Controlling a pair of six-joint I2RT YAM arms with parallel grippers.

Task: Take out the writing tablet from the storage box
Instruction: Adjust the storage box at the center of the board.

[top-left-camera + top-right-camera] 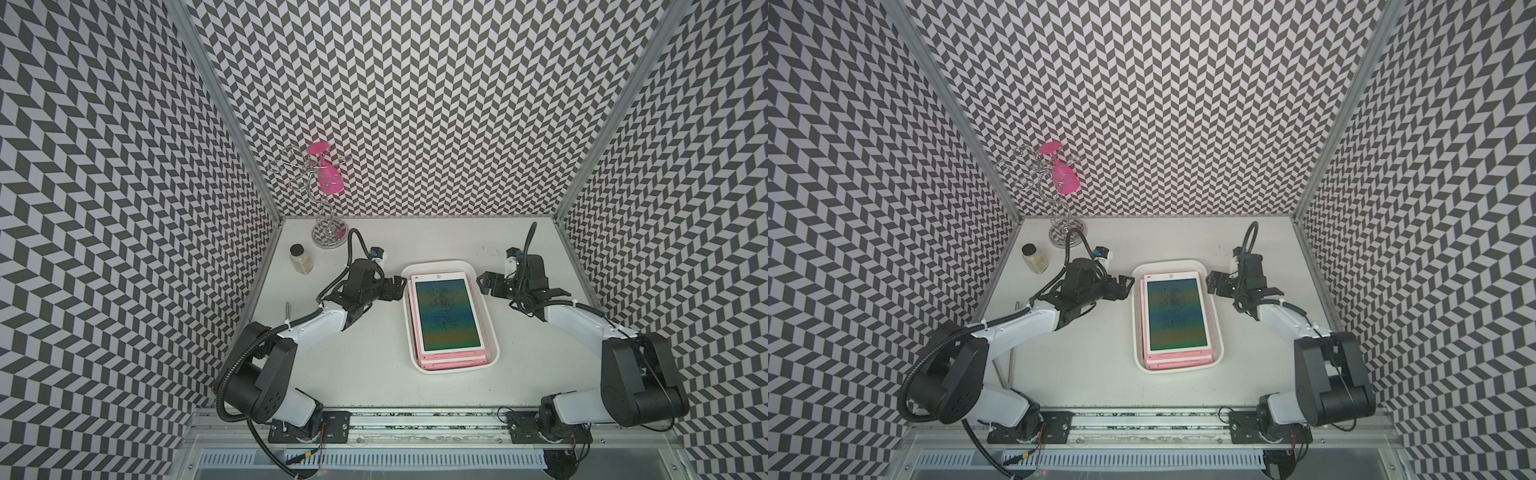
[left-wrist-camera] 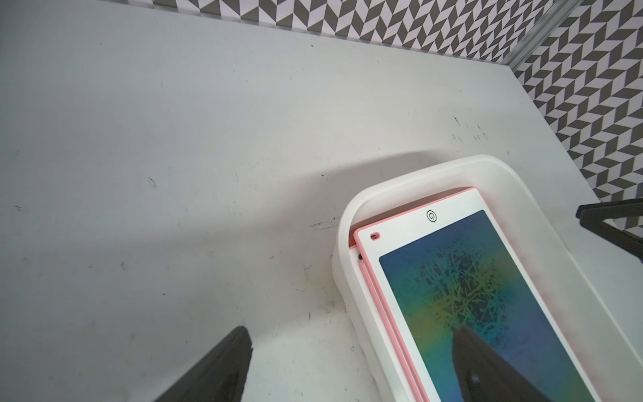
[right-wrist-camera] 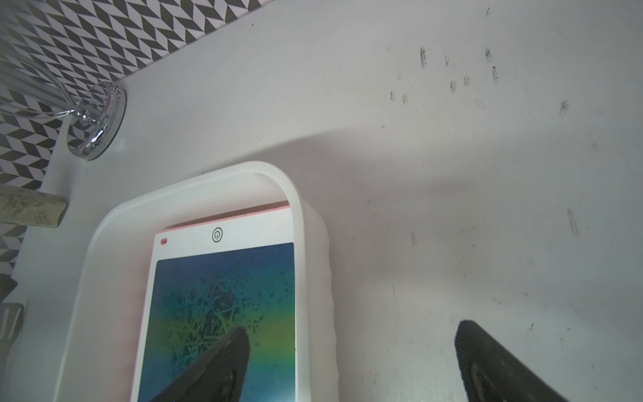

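Centre of the table (image 1: 365,365), closest: white storage box (image 1: 455,370), writing tablet (image 1: 446,313) flat atop a pink stack (image 1: 453,365) inside, screen up. Further back, left gripper (image 1: 398,288) & right gripper (image 1: 484,284) flank the box's far end, both spread wide, holding nothing, prob. set for a two-sided lift. No brand legible, only a round button icon (image 2: 431,216). Back corner: bottle (image 1: 301,259), wire rack (image 1: 329,235) w/ pink glass (image 1: 330,174), clear of the work.

A white table (image 1: 374,390) sits boxed in by black-and-white chevron walls (image 1: 415,104). At the far left corner stands a chrome wire rack (image 1: 329,235) with a pink goblet (image 1: 329,176) hanging upside down. Just nearer, to the left, is a small capped jar (image 1: 301,261).
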